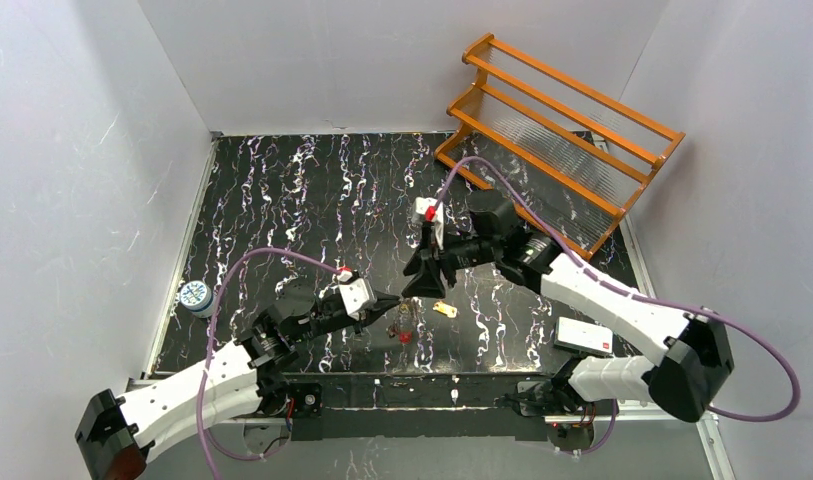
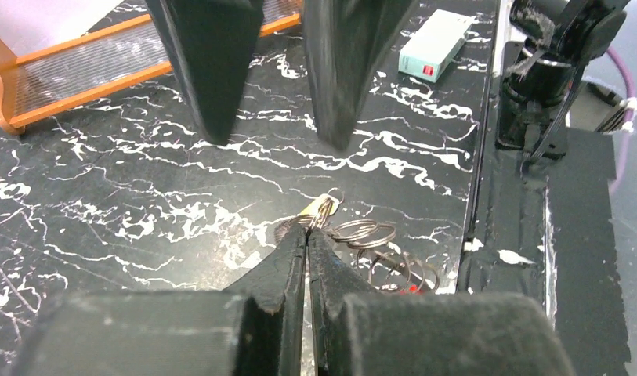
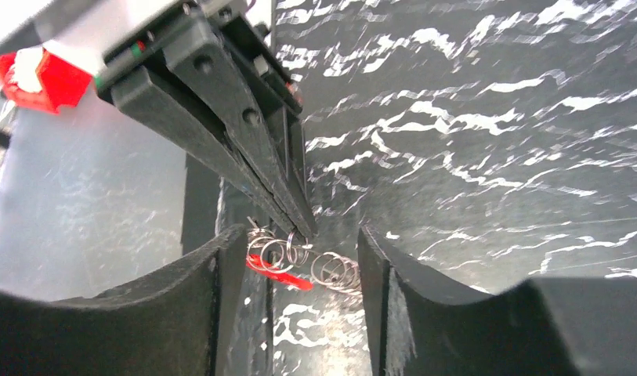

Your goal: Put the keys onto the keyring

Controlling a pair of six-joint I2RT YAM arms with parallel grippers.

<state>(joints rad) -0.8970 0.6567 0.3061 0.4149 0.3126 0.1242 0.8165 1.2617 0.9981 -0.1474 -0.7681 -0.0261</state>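
Note:
The keyring (image 2: 363,233) is a bunch of linked silver wire rings with a short red piece (image 3: 282,275). My left gripper (image 2: 308,233) is shut on one ring at its tips and holds the bunch well above the table near the front edge (image 1: 403,322). A small yellow key (image 1: 444,310) tag lies on the table to the right of the bunch, and its yellow colour shows just past the left fingertips (image 2: 318,206). I cannot pick out the silvery key among the rings. My right gripper (image 3: 301,262) is open and hangs over the rings, one finger on each side, touching nothing.
A white and red box (image 1: 583,336) lies at the front right. An orange wooden rack (image 1: 557,130) stands at the back right. A small round jar (image 1: 194,297) sits at the table's left edge. The black front rail (image 2: 511,235) runs close beside the rings.

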